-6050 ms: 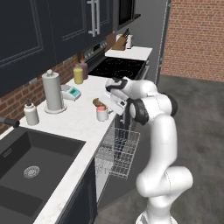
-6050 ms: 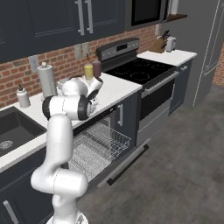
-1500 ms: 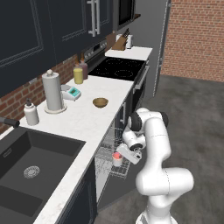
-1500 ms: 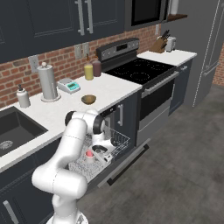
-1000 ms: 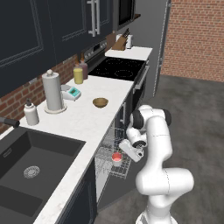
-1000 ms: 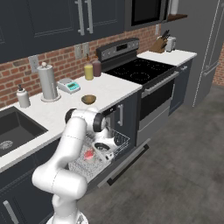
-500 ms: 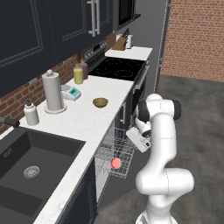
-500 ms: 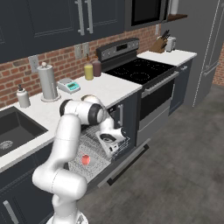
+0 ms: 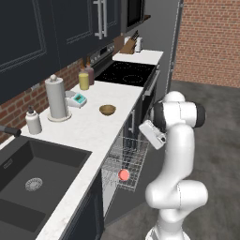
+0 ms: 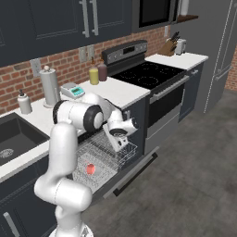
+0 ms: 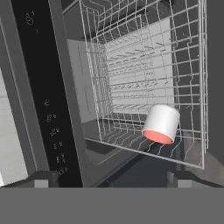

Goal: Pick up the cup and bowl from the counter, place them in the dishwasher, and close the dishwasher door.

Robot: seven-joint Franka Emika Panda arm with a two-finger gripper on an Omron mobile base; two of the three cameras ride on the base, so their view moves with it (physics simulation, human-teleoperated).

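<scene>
**Cup in dishwasher rack; bowl on counter; gripper free above rack**

Left base view
- Counter (image 9: 93, 126): white speckled worktop over navy cabinets.
- Bowl (image 9: 107, 110): brown, upright on the counter, near its front edge.
- Paper towel roll (image 9: 56, 97), soap bottle (image 9: 33, 121), yellow bottle (image 9: 84, 80) and a small white-and-teal device (image 9: 76, 98): ranged along the brick wall.
- Sink (image 9: 33, 173): dark basin set into the counter.
- Dishwasher rack (image 9: 127, 157): wire, slid out below the counter edge.
- Cup (image 9: 123, 175): red, lying in the near end of the rack.
- Gripper (image 9: 152, 135): beside the far end of the rack, above it, apart from the cup; finger spacing cannot be told here.

Right base view
- Dishwasher door (image 10: 129, 173): dark panel, folded down and open under the rack.
- Cup (image 10: 90, 169): in the rack, toward the sink side.
- Gripper (image 10: 121, 141): pointing down over the rack's stove-side end, holding nothing.
- Stove (image 10: 150, 74): black cooktop beyond the counter.

Hand view
- Cup (image 11: 161, 124): on its side within the rack wires, red face toward the camera.
- Fingertips (image 11: 42, 178): at the two lower corners, spread wide apart, nothing between them.
</scene>
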